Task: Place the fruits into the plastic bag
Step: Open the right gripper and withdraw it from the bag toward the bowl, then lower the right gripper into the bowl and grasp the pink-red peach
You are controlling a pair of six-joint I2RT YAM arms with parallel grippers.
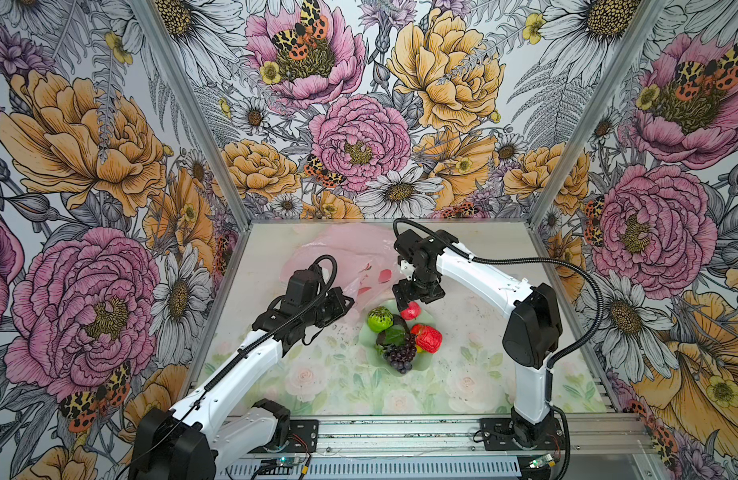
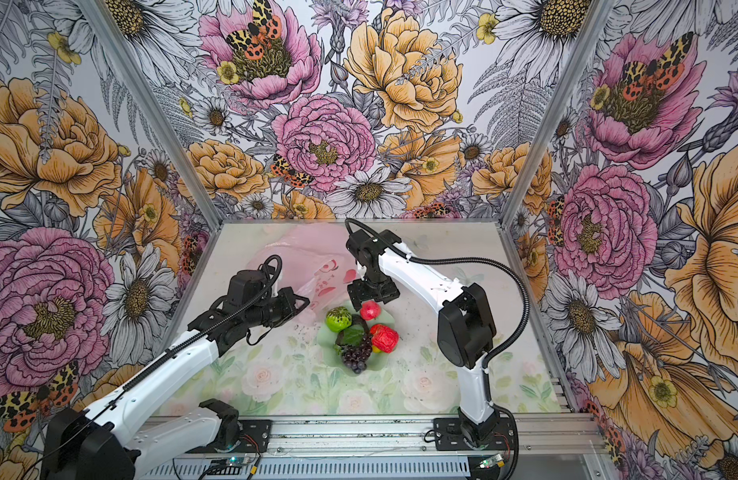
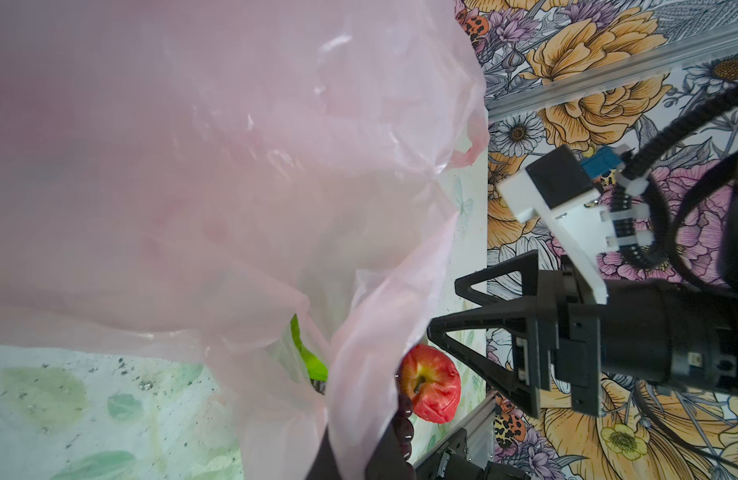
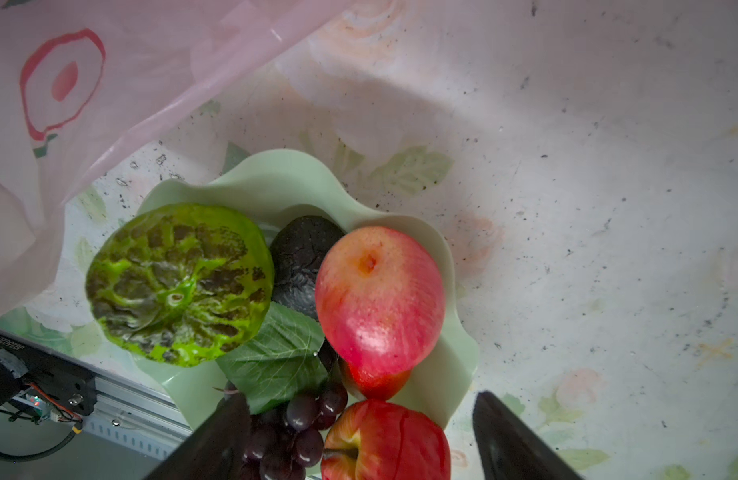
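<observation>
Grasp step: left gripper [image 1: 345, 302] pinches translucent pink plastic bag [image 1: 338, 249]; spread right gripper [image 1: 403, 305] should lower onto pink-red ball fruit [image 1: 411, 311], bag's four o'clock.

The bag [image 1: 338, 249] is thin, translucent pale pink plastic with red printed marks. It lies crumpled at the back of the table [image 1: 462, 374], with its near edge lifted off the surface. Just in front of it the fruits [image 2: 359, 336] are heaped in a pale green scalloped dish [image 4: 275, 174]. A bumpy bright green fruit [image 4: 180, 282] sits at the left and a pink-red ball [image 4: 379, 299] at the back right, with a blackish lump [image 4: 300, 262] wedged between them. An orange-red piece [image 4: 377, 382] is mostly hidden under the ball, beside a glossy red apple [image 1: 429, 338]. A dark purple grape bunch [image 1: 400, 356] with a green leaf [image 4: 275, 353] lies at the front edge.
</observation>
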